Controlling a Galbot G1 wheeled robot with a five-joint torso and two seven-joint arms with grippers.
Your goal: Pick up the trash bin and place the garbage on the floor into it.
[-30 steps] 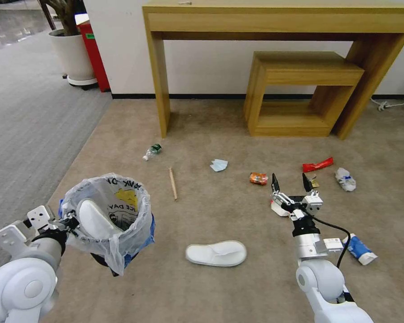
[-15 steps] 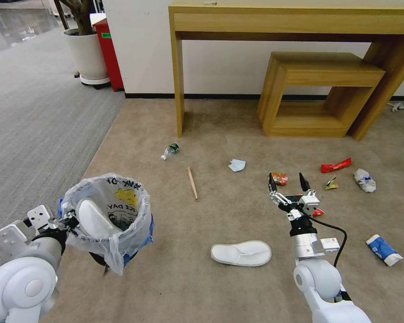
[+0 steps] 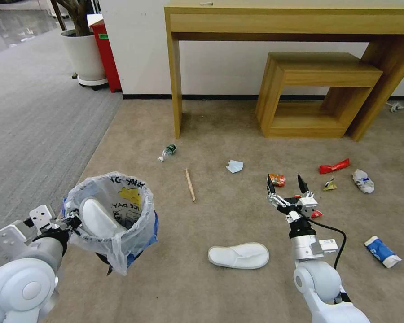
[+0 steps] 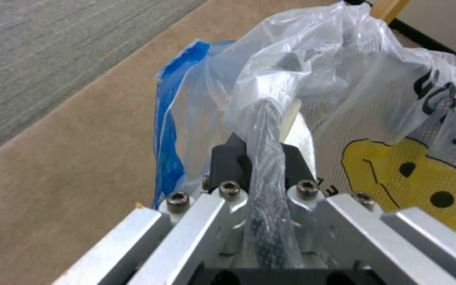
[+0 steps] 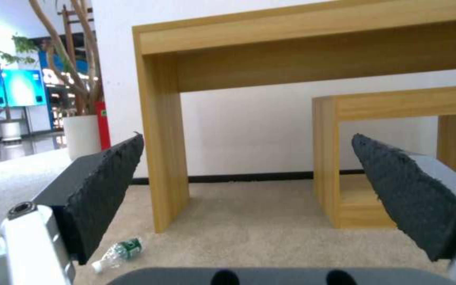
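Beige floor (image 3: 238, 291): one slipper (image 3: 239, 255); left gripper (image 4: 262, 158) clamps trash bin (image 3: 114, 215); right gripper (image 3: 287, 183) agape.

A wooden console table (image 3: 292, 20) shelters a smaller wooden stand (image 3: 321, 72).

I'm counting two slippers: one (image 3: 239, 255) on the floor (image 3: 220, 215), one (image 3: 96, 218) in the single bin (image 3: 114, 215); one bottle (image 3: 167, 152), one stick (image 3: 190, 184), one mask (image 3: 234, 166).
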